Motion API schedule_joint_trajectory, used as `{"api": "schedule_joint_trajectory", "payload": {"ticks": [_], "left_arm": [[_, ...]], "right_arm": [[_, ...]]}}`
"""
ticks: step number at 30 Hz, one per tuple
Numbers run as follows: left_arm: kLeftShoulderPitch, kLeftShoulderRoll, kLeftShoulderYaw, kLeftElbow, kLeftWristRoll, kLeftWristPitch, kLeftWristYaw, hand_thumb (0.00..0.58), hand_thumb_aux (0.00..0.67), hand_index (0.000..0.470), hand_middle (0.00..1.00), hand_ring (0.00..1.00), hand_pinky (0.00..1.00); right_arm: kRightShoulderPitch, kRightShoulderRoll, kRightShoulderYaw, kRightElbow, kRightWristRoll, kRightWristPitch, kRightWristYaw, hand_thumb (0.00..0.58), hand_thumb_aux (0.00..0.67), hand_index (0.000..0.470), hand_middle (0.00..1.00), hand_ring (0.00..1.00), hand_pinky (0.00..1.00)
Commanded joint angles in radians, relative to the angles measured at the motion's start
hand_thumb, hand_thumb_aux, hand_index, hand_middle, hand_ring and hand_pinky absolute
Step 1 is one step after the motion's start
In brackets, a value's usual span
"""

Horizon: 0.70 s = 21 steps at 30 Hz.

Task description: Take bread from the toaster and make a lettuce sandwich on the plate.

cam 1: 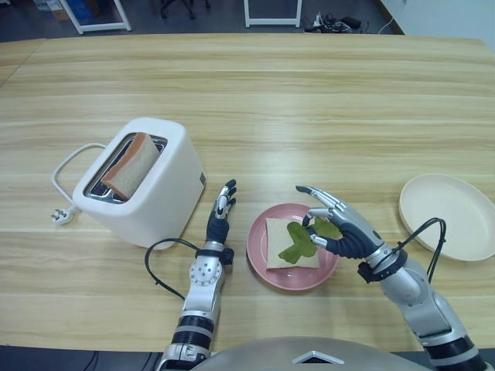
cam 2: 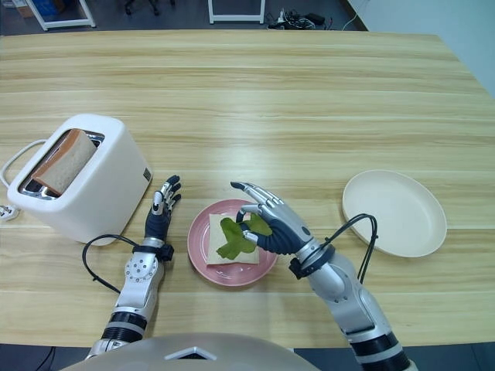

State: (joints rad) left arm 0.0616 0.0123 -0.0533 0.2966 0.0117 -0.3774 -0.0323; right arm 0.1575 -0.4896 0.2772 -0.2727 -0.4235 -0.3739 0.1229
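A white toaster (cam 1: 151, 185) stands at the left with one slice of bread (cam 1: 133, 165) sticking out of its slot. In front of me a pink plate (cam 1: 259, 259) holds another bread slice (cam 1: 277, 249) with a green lettuce leaf (cam 1: 300, 241) on it. My right hand (cam 1: 340, 226) hovers at the plate's right side, fingers pinched on the leaf's right edge. My left hand (cam 1: 220, 218) hovers over the table between toaster and plate, fingers straight, holding nothing.
A cream plate (cam 1: 450, 215) sits at the right. The toaster's white cord and plug (cam 1: 60, 214) lie at the far left. Black cables loop from both wrists (cam 1: 158, 270). Bare wooden tabletop stretches behind.
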Motion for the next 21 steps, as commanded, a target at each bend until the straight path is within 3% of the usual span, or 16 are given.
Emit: {"api": "schedule_joint_trajectory", "payload": {"ticks": [1, 13, 21], "left_arm": [[0.010, -0.002, -0.005, -0.005, 0.011, 0.012, -0.003, 0.000, 0.000, 0.000, 0.00, 0.00, 0.00], [0.023, -0.007, -0.021, -0.013, 0.019, 0.024, -0.003, 0.000, 0.000, 0.000, 0.00, 0.00, 0.00], [0.019, -0.010, -0.023, 0.003, 0.022, 0.025, 0.001, 0.000, 0.000, 0.000, 0.00, 0.00, 0.00]], "right_arm": [[-0.049, 0.023, 0.015, 0.100, -0.027, -0.006, 0.010, 0.580, 0.670, 0.470, 0.00, 0.00, 0.00], [-0.192, 0.093, 0.063, 0.334, -0.074, -0.057, -0.002, 0.580, 0.670, 0.470, 0.00, 0.00, 0.00], [-0.116, 0.041, -0.013, 0.143, -0.013, -0.060, 0.038, 0.580, 0.670, 0.470, 0.00, 0.00, 0.00]]}}
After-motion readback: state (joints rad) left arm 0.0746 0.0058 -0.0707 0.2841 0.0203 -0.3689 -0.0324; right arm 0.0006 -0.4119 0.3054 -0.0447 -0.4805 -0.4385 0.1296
